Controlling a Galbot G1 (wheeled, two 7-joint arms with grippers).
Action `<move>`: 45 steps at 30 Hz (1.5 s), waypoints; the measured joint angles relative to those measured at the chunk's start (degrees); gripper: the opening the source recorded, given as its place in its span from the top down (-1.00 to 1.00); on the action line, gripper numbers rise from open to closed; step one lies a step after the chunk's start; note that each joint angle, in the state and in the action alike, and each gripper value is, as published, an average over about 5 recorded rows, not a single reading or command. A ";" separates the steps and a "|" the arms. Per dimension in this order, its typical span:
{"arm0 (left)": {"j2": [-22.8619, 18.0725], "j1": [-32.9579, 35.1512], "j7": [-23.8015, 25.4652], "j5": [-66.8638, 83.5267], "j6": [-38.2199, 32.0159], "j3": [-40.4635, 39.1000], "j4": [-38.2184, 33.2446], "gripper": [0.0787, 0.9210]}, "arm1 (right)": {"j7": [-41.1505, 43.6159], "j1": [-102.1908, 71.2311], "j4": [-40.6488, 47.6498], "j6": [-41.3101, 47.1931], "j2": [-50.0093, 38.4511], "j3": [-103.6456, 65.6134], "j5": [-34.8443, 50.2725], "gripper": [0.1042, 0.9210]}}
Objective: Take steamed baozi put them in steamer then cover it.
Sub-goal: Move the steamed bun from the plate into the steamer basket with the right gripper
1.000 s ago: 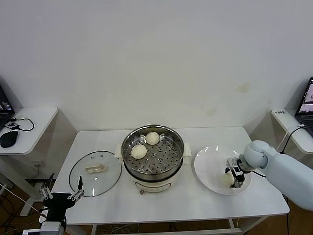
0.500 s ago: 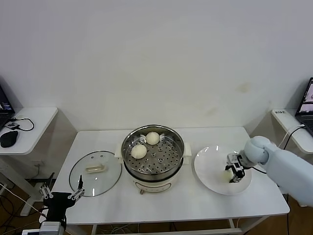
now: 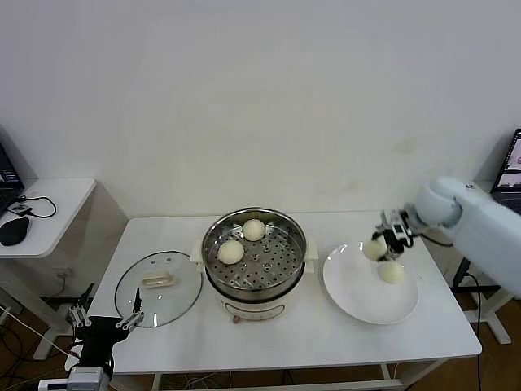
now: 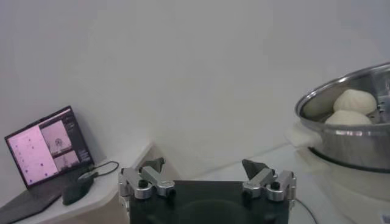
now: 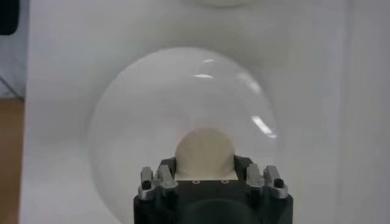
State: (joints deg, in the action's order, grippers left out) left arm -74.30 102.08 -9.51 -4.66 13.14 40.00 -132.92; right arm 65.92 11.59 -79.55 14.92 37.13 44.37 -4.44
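The scene is bright and evenly lit from above, the white wall and white table [image 3: 342,342] throwing soft light back, so shadows stay faint. A pale shadow sits under the steamer [image 3: 254,259], and another under the baozi [image 3: 391,273] lying on the white plate [image 3: 358,297]. Small glare streaks show on the plate's glaze beyond the right gripper's fingers [image 5: 164,176] in the right wrist view. The steamer's steel wall carries dull reflections. In the left wrist view the left gripper's fingers [image 4: 152,165] look soft and dim, close to the lens, while the lit laptop screen [image 4: 46,146] beyond them glows.
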 measured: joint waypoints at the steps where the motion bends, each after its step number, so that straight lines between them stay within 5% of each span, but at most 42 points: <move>1: 0.05 -0.01 0.01 0.03 0.00 0.04 0.00 -0.77 | -0.09 1.65 -0.14 0.15 0.65 0.87 0.75 -0.20; 22: -0.68 0.50 0.06 1.05 0.12 2.94 -0.35 -0.77 | -4.57 15.75 0.24 -1.25 20.20 15.87 11.40 -0.20; 45: -1.91 0.64 -0.09 1.47 -0.08 4.36 -0.57 -0.77 | -9.36 14.31 -2.14 -15.45 30.13 27.43 4.87 -0.20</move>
State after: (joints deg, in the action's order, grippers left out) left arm -76.21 102.73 -9.60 -3.19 13.06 44.36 -133.48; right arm 56.56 25.90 -81.69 -0.53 67.27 71.80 0.43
